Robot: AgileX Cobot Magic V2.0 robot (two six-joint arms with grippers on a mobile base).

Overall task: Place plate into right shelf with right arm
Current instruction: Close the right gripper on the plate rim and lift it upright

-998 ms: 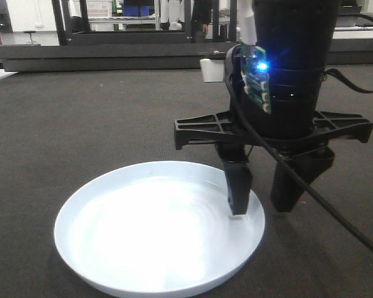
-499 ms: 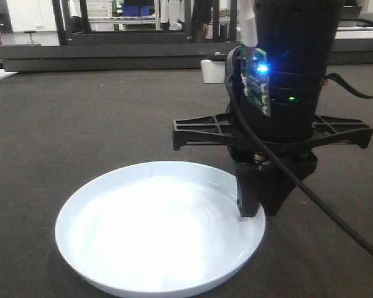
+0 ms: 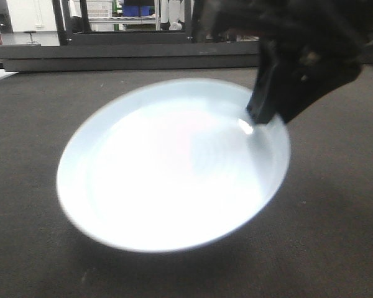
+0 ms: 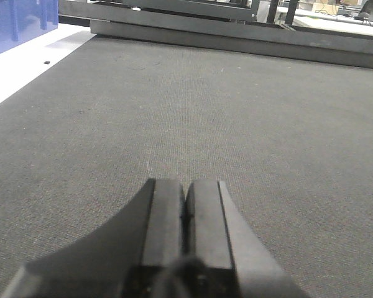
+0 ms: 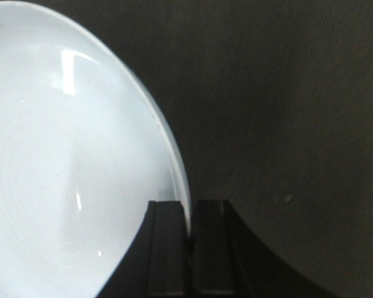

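The white plate (image 3: 174,167) hangs tilted above the dark mat, its right rim raised and its image blurred. My right gripper (image 3: 261,115) is shut on that rim at the upper right. In the right wrist view, the thin edge of the plate (image 5: 68,155) runs between the two dark fingers of the right gripper (image 5: 188,205). My left gripper (image 4: 185,183) is shut with nothing in it, low over the bare mat. A pale rack with a blue bin (image 3: 138,10) shows far back; I cannot tell whether it is the right shelf.
A long black beam (image 3: 112,59) and black frame posts cross the back of the mat. At the far left of the left wrist view a blue bin (image 4: 15,25) stands on a white surface (image 4: 25,68) beside the mat's edge.
The right gripper's fingers closed on the plate's right rim, then it rose, lifting and tilting the plate off the mat.
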